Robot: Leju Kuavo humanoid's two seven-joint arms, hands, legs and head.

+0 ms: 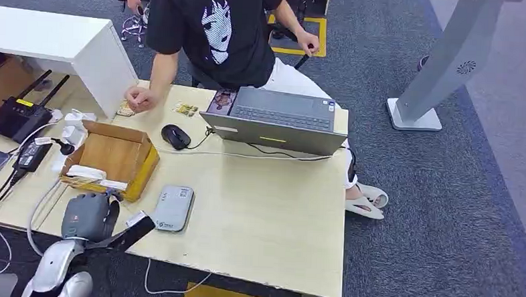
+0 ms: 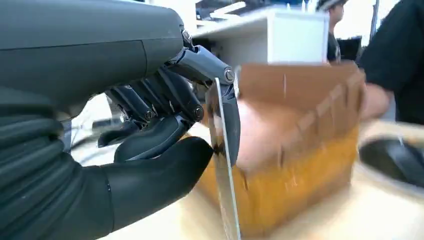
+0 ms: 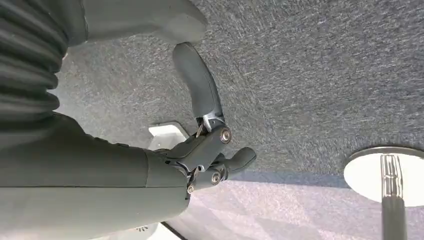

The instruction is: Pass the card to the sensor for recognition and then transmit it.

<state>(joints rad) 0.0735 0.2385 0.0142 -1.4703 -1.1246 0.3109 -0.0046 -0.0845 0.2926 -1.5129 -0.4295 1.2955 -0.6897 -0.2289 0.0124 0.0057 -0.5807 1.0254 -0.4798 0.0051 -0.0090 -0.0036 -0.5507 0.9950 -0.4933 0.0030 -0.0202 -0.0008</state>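
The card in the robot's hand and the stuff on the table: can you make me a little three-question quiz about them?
1. True or false: the left hand holds the card.
2. What lies nearest the card on the table? A) laptop B) grey sensor C) mouse
3. Fill in: the cardboard box sits beside the ____ hand.

Key: 1 true; 2 B; 3 left.
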